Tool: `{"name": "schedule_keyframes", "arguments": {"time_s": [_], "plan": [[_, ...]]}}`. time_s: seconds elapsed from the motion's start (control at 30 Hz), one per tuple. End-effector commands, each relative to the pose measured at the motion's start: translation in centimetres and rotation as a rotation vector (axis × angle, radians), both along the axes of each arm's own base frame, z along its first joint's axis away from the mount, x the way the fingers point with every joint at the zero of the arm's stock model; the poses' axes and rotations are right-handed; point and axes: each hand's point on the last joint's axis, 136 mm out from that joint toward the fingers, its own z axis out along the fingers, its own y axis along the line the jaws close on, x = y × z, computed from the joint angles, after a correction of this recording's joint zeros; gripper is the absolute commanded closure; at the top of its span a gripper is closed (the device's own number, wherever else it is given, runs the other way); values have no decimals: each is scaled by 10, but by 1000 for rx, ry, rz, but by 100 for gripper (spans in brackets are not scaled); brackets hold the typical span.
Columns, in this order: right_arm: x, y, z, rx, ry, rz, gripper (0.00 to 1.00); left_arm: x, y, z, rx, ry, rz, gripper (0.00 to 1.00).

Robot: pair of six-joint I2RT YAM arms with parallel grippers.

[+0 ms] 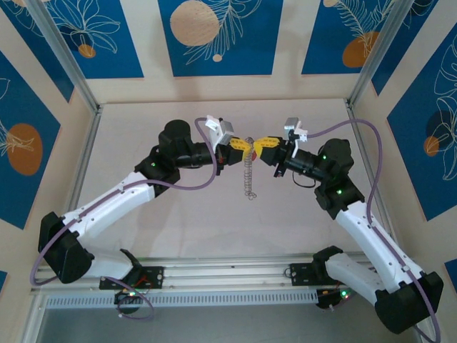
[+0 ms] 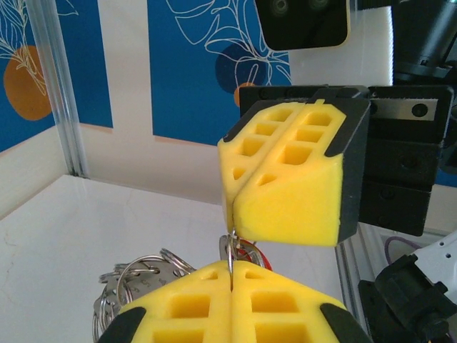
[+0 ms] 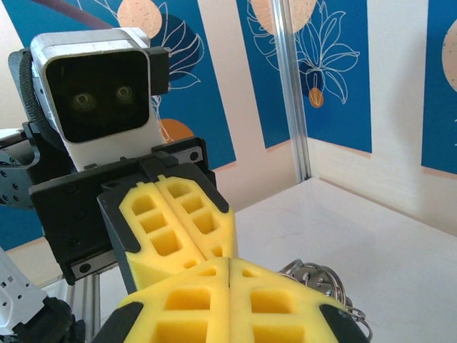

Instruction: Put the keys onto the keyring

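Pinching keyring [image 2: 231, 251] tip-to-tip: left pincer [image 1: 243, 147], right pincer [image 1: 260, 145]; table [image 1: 143, 136] edges well apart.

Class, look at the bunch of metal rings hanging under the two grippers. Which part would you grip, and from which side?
Probably its top ring, which stands on edge: pinch across its flat faces, coming in level from the side, the way the left gripper and right gripper sit. The rings below hang loose and would likely swing away.
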Motion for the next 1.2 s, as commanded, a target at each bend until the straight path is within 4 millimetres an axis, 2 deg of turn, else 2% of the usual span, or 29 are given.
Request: {"name": "schedule_keyframes", "arguments": {"time_s": [0.0, 0.6, 0.7, 0.83, 0.97, 1.03, 1.17], "plan": [[6, -8, -4, 13, 3, -45, 100, -16, -1, 38, -89, -73, -45, 100], [7, -13, -12, 81, 98, 18, 100, -11, 0, 47, -151, -71, -21, 100], [8, -15, -16, 91, 128, 20, 90, -8, -1, 48, -164, -64, -10, 100], [8, -17, -20, 111, 157, 22, 84, -7, -2, 50, -189, -49, -10, 100], [6, -21, -22, 128, 178, 18, 62, -5, -4, 50, -209, -25, -16, 100], [5, -25, -21, 141, 180, 4, 58, -4, -5, 50, -216, -13, -19, 100], [3, -36, -12, 171, 166, -30, 56, -2, -9, 48, -229, 13, -38, 100]]}}
